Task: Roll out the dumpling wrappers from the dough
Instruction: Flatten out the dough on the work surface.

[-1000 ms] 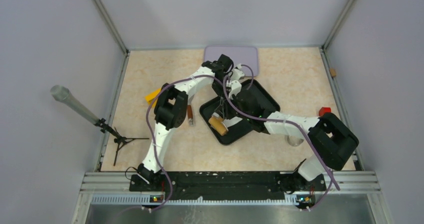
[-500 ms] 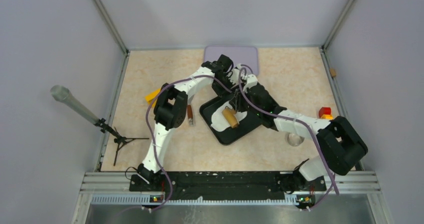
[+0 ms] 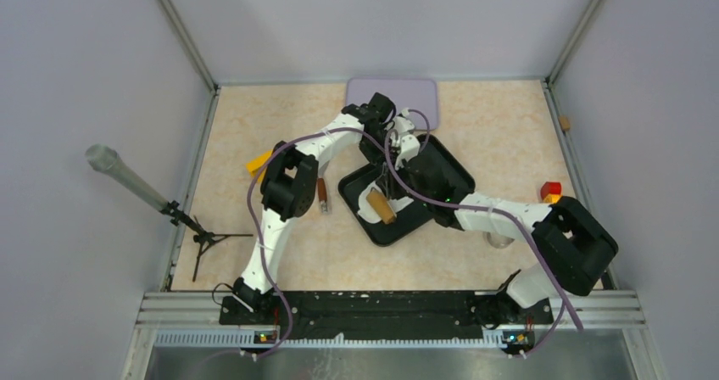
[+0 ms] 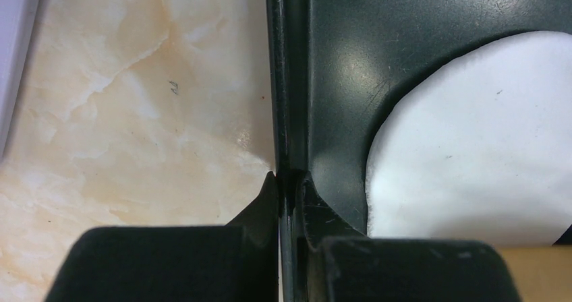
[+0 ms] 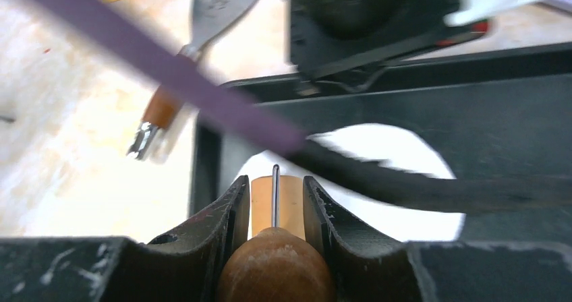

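While the dough (image 4: 472, 147) lies flattened as a white sheet on the floor of the black tray (image 4: 378, 39), your right gripper (image 5: 275, 189) is clamped on the handle of the wooden rolling pin (image 3: 379, 206), whose roller sits over that sheet. Your left gripper (image 4: 287, 180) is pinched together on the tray's rim, just beside the dough's edge. On the desk (image 4: 135, 113) left of the tray you have a wooden-handled scraper (image 5: 202, 19).
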You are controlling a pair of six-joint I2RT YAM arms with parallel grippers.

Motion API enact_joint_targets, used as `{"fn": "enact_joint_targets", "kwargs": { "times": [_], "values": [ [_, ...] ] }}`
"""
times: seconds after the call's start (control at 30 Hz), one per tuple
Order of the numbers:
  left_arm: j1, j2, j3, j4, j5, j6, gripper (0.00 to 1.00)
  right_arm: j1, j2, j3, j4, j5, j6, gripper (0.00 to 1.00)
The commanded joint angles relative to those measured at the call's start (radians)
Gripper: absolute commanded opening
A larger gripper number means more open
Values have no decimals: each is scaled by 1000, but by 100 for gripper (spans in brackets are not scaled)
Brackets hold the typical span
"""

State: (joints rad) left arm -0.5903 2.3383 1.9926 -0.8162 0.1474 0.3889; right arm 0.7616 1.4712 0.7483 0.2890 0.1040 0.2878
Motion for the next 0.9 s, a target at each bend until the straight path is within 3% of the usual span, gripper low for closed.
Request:
{"fn": "enact_joint_targets", "kwargs": {
  "times": [0.0,0.27,0.57,0.7,0.87],
  "values": [
    [5,1,8,30,-68,29,0,69,100,-52,-209,-24,-62,0],
    [6,4,16,25,-67,29,0,108,92,-31,-218,32,-68,0],
    [6,-3,11,14,-74,36,0,-106,12,-55,-251,7,-39,0],
    [5,-8,9,14,-77,36,0,-96,30,-51,-249,-46,-30,0],
    [6,-8,8,19,-80,31,0,16,104,-19,-247,-73,-37,0]
  ]
}}
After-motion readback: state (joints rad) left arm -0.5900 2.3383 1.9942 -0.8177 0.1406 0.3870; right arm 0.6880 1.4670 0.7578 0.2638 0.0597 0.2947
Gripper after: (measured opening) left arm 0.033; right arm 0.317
